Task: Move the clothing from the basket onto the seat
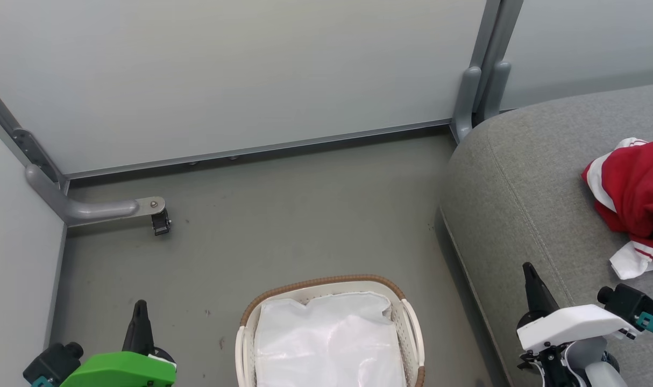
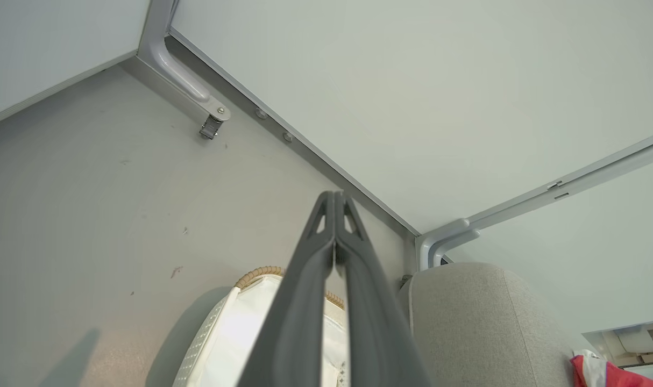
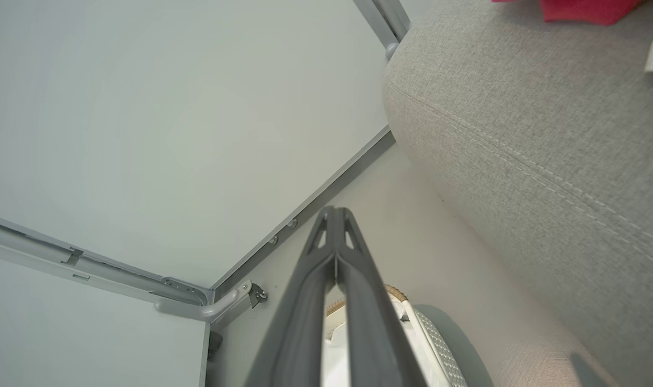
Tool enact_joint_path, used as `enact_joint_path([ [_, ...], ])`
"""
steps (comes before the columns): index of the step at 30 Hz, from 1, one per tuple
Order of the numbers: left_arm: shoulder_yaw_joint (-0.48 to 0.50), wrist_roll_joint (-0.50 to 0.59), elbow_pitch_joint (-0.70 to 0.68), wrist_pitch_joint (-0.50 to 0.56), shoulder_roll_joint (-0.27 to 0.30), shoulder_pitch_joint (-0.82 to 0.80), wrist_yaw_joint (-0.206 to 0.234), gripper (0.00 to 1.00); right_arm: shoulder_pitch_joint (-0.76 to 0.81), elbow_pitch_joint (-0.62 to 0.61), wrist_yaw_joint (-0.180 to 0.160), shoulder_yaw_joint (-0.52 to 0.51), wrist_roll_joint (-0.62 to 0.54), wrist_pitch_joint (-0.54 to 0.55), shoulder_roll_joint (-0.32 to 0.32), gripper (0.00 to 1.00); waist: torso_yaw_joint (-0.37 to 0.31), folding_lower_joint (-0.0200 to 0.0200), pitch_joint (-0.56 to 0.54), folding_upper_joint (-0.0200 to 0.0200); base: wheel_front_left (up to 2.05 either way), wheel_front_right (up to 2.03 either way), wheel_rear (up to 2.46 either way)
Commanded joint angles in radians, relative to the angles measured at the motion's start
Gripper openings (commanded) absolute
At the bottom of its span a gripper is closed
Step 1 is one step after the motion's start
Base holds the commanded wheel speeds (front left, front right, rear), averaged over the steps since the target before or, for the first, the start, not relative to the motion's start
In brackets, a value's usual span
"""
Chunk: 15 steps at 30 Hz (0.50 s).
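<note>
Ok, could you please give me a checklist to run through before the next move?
1. The clothing lies on the seat: ok.
2. All of the clothing on the seat: cannot tell, it runs past the picture's edge.
3. The basket emptied: ok in its visible part, which holds the liner sheet; its near end is cut off.
4. The left gripper shut and empty: ok.
5. The right gripper shut and empty: ok.

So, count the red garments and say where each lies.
1: the red jersey, crumpled on the grey sofa; part runs off the frame, so more may be hidden.
</note>
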Motion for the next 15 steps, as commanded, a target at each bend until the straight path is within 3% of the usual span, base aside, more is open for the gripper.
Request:
enact_joint_path([
  [1,0.007,-0.032,-0.017,0.008,0.005,-0.034,-0.004,0.0,-0.009,-0.018,0.0,-0.007,0.034,0.008,-0.005,0.0,0.0,0.0,0.0,0.0,0.0,0.0,0.0],
  [15,0.024,-0.187,-0.036,0.054,0.006,-0.049,-0.011,0.0,-0.008,-0.039,0.0,-0.029,0.2,0.055,-0.007,0.0,0.002,0.0,-0.003,0.0,0.0,0.0,0.0],
])
